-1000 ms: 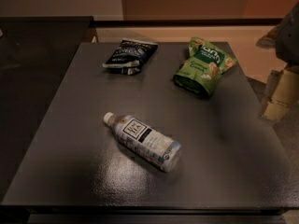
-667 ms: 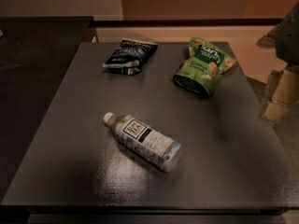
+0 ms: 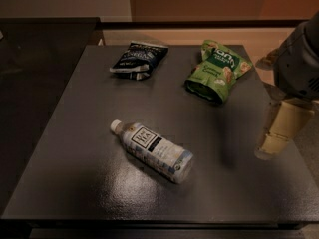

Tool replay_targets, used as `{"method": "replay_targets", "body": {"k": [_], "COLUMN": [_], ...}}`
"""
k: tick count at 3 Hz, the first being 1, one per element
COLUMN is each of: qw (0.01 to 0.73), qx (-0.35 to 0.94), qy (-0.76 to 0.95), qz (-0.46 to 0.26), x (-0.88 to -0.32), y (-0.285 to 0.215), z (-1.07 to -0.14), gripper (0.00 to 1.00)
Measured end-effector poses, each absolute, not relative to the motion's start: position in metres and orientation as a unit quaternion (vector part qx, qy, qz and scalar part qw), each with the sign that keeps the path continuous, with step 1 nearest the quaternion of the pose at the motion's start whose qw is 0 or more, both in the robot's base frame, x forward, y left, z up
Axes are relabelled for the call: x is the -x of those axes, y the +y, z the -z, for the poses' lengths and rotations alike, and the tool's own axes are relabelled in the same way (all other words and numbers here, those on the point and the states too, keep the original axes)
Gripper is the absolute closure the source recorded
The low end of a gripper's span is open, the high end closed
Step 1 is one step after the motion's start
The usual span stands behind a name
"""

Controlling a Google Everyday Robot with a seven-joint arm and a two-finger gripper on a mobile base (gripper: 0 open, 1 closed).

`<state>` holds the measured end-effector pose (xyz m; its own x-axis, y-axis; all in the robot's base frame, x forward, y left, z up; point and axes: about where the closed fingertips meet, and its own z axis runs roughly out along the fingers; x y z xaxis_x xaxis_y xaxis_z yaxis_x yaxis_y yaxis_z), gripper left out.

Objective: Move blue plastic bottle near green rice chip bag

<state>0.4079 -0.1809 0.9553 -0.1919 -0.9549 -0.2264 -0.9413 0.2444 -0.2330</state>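
The blue plastic bottle [image 3: 152,151] lies on its side in the middle of the dark table [image 3: 75,133], with its white cap pointing to the far left. The green rice chip bag [image 3: 217,71] lies at the far right of the table, well apart from the bottle. My gripper [image 3: 270,144] hangs at the right edge of the view, above the table's right side. It is to the right of the bottle and nearer than the green bag, and it holds nothing that I can see.
A dark navy-black snack bag [image 3: 138,60] lies at the far middle of the table, left of the green bag. A dark counter [image 3: 40,44] stands to the left. A tan floor and wall lie beyond the far edge.
My gripper has moved down and a little left, over the table's right side. The bottle and both bags have not moved.
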Motion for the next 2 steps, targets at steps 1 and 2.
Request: {"method": "replay_targets", "body": {"k": [1, 2], "qw": [0.158, 0.153], "qx": [0.605, 0.587], "qy": [0.780, 0.795], "qz": [0.004, -0.019], "x": [-0.396, -0.389], "y": [-0.158, -0.128], "z": [-0.933, -0.908], "gripper": [0.00, 0.00]}}
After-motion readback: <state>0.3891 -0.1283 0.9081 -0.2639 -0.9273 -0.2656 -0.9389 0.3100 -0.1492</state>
